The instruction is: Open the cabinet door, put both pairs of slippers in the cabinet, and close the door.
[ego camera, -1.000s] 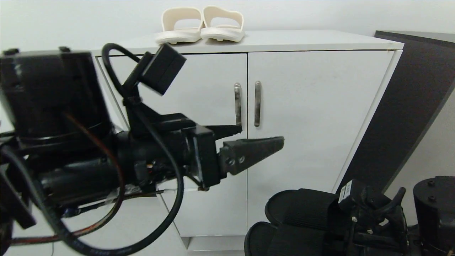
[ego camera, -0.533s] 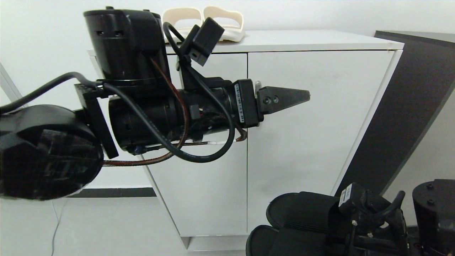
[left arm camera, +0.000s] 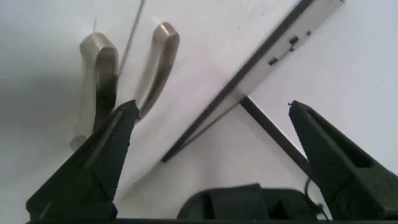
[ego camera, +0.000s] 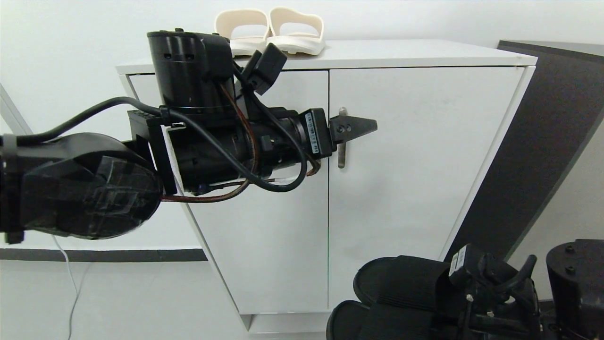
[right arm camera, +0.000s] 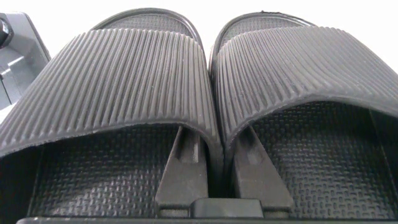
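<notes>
**Left gripper backs up to the handle**

My left gripper moved, overshot and drew back. Spread wide and empty, it's level with the handle, so the door pull comes next. Cabinet: white, doors closed, cream slippers on top. Right gripper clamps the black slippers low before it.

The cabinet doors stand shut, barring the inside; the two handles sit just beside each other, a narrow gap between.

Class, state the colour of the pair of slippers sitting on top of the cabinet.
The slippers are cream, close to off-white; the head view shows them best.
</notes>
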Available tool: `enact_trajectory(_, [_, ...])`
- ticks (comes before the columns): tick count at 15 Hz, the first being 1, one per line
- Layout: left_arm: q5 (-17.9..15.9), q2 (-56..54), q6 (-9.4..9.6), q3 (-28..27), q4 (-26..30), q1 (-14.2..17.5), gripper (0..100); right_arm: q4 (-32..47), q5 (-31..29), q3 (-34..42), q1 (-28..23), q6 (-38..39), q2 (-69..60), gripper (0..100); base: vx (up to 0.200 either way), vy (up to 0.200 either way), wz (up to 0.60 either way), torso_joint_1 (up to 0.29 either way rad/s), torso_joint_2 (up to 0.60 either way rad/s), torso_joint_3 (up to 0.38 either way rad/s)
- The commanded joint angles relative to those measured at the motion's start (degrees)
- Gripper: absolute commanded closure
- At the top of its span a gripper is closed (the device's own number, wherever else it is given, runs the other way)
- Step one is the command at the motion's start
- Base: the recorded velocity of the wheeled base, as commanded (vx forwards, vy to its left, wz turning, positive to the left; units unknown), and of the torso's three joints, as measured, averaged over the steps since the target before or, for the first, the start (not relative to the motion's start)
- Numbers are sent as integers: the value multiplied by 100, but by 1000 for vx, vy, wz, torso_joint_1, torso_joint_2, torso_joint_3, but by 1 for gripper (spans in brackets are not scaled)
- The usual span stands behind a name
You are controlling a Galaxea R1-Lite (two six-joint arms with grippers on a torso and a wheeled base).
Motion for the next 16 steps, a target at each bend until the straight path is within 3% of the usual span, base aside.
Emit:
enact_trajectory(1, [143, 84, -1, -125, -41, -64, 0, 6, 1, 3, 2, -2, 22, 100, 0, 0, 0, 0, 0, 0])
enact_trajectory(12, [257, 717, 140, -793, -6, -64, 0, 6, -8, 21, 2, -11, 40, 100, 0, 0, 0, 0, 0, 0])
enact_trajectory(13, [257, 700, 149, -784, -6, -73, 100, 6, 1, 30, 2, -11, 40, 100, 0, 0, 0, 0, 0, 0])
enact_trajectory(16, [257, 638, 140, -740, -6, -108, 100, 6, 116, 91, 11, -11, 40, 100, 0, 0, 0, 0, 0, 0])
